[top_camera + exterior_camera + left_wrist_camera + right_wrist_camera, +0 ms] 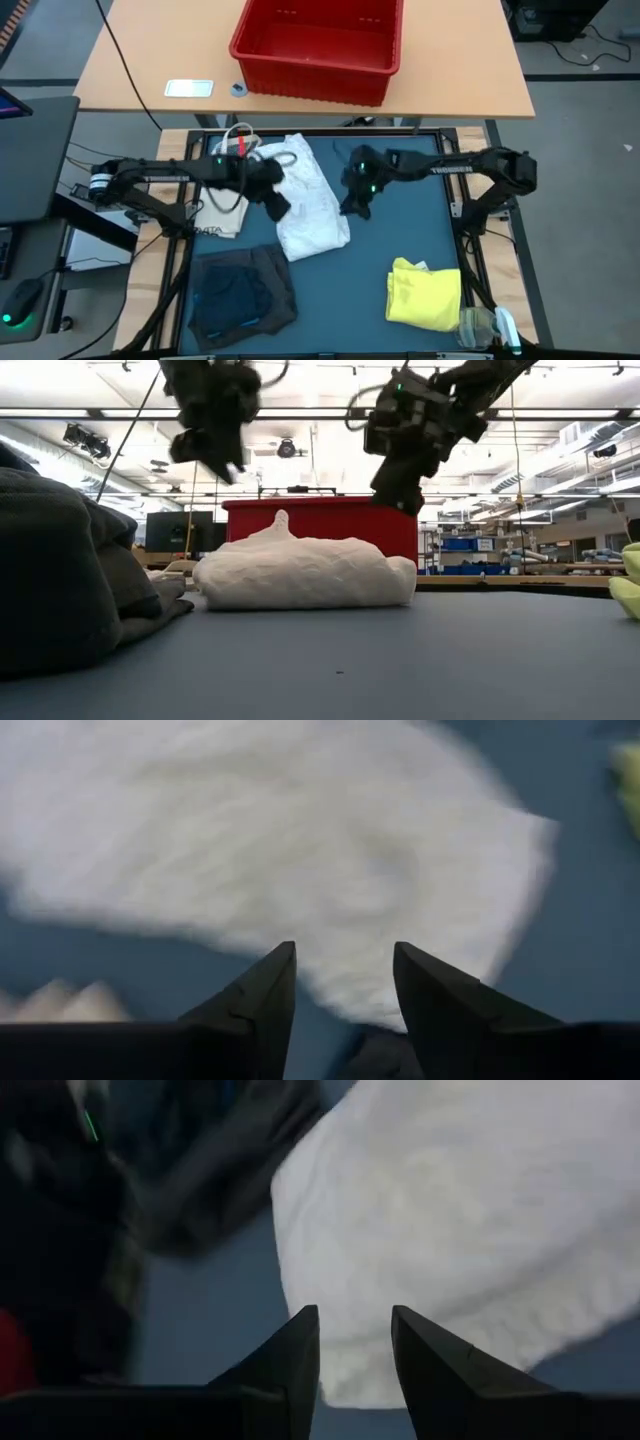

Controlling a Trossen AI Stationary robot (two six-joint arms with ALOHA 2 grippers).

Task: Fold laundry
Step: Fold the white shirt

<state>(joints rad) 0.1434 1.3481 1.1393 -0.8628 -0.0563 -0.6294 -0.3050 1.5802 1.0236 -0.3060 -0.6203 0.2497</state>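
We see the white garment [311,201] in the middle of the high view, a little left of centre, folded into a long bundle that runs from the upper middle down toward the centre. In the low view it lies as a low rounded heap on the mat [400,240], with one small peak standing up at its left part. We judge that this piece is folded, or nearly so.

The left gripper [277,205] hangs at the left edge of the bundle, and the right gripper [356,205] is just right of it – one on each side, as suits a wide cloth that needs two holds. In the low view both are raised clear above the cloth and do not touch it. Each wrist view shows the two fingers apart with only white cloth far beyond the gap, so both claws are partly open and hold nothing.

The dark grey garment [243,288] lies at the lower left of the high view, with some blue in it. The yellow one [425,294] sits at the lower right, near a clear plastic item [478,325]. A cream tote [222,212] lies at the left, partly under the left arm. The red bin [318,45] stands on the wooden table at the top – perhaps the place for finished pieces, but we cannot tell.
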